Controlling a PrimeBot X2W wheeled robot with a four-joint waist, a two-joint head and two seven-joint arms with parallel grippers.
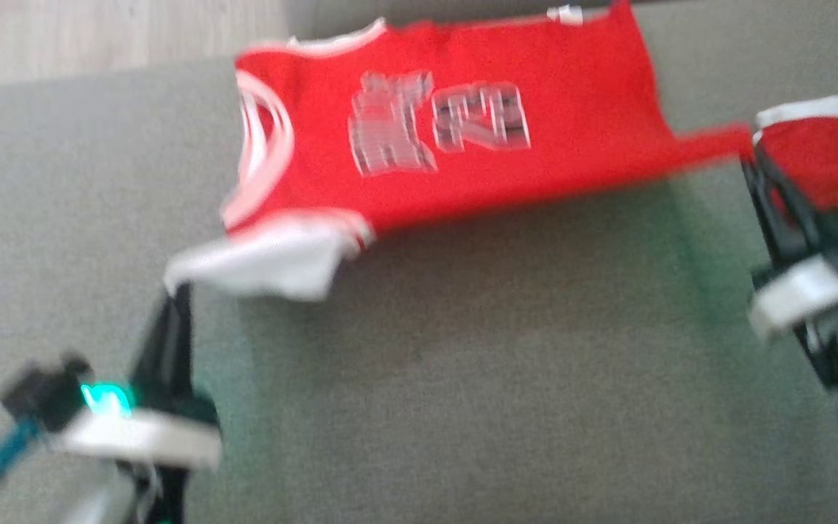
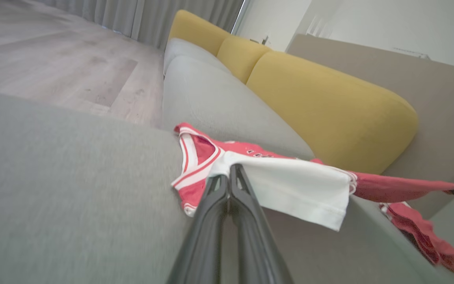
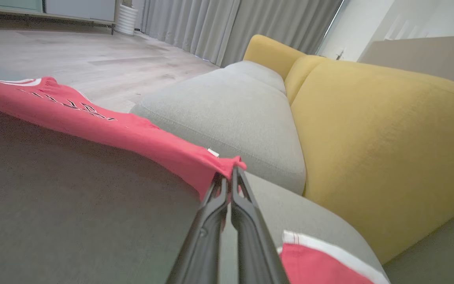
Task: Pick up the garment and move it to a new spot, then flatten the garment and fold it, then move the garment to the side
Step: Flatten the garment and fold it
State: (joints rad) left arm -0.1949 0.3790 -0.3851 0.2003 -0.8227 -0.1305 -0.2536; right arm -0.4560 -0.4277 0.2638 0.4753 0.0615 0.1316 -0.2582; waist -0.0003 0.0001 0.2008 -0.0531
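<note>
Standing beside the robot, I am seeing its left gripper (image 1: 175,295) nearest, at 7 o'clock in the head view. Its two long dark fingers are pressing fully together on a white flap at one corner of the red sleeveless cloth jersey with white trim (image 1: 463,167).

Further off, at 3 o'clock, the right gripper (image 3: 230,178) is likewise pinching tight, on a red corner of the jersey.

The jersey is hanging stretched between the two, just above the wide grey fabric cushion (image 1: 463,378). Its body is spreading away from both grippers toward 12 o'clock. Its long axis is running across from 9 o'clock, where the armholes are sitting, to 3 o'clock. The held edge is slanting from 7 up to 3, so the left gripper is the nearer one to the robot.

I am judging that laying the jersey flat is turning on both arms travelling together along that line, so the cloth is not slackening or twisting.

Counting, I am making out one jersey, two grippers and two fingers on each. A red fold with a white band (image 1: 819,160) is draping by the right gripper, and I cannot tell whether it belongs to the jersey.

Beyond, three rounded yellow upholstered back cushions (image 2: 329,106) are lining the sofa, with pale wooden floor (image 1: 62,36) behind.
</note>
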